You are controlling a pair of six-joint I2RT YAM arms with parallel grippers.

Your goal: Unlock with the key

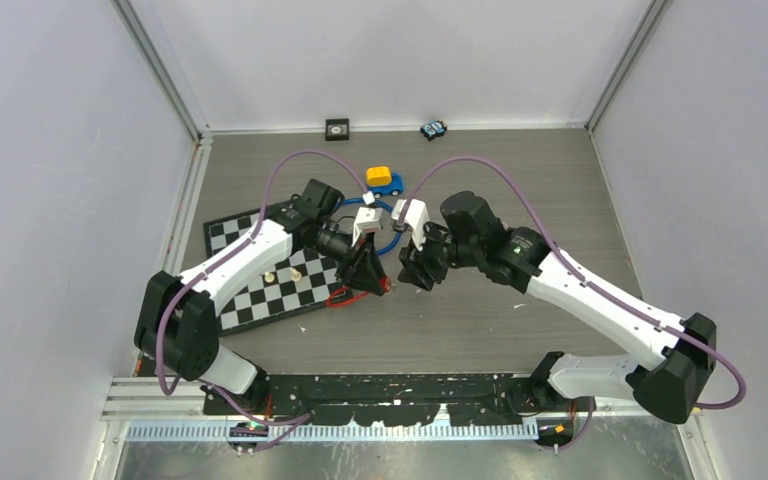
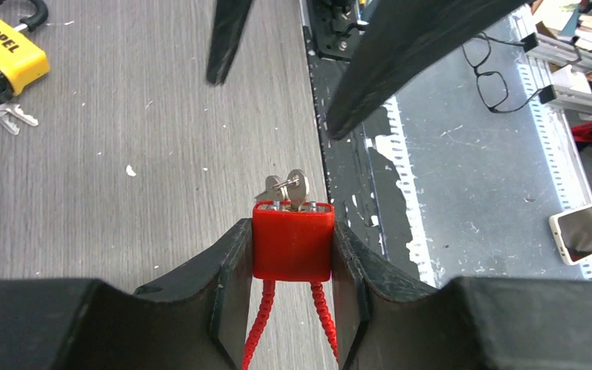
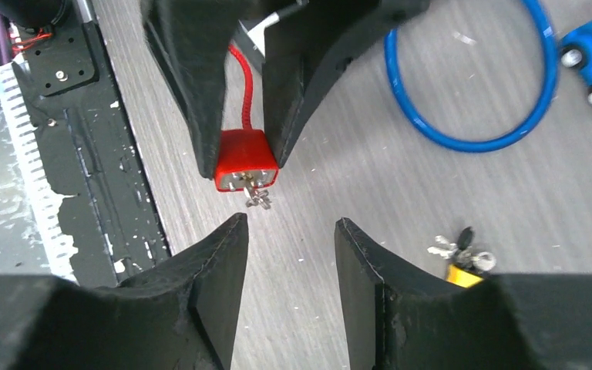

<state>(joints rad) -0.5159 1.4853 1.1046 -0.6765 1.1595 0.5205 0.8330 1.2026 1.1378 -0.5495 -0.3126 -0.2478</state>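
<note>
L fingers (image 2: pixel 231 266) clamped on red cable padlock (image 2: pixel 293 248) body | key (image 2: pixel 297 188) in its keyhole | R fingers (image 3: pixel 217 266) apart, facing key, not touching

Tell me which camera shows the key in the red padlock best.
The left wrist view: the key stands sharp and central, sticking out of the red padlock clamped in the left tool. The right wrist view shows it smaller and blurrier. In the top view it is too small to tell.
</note>
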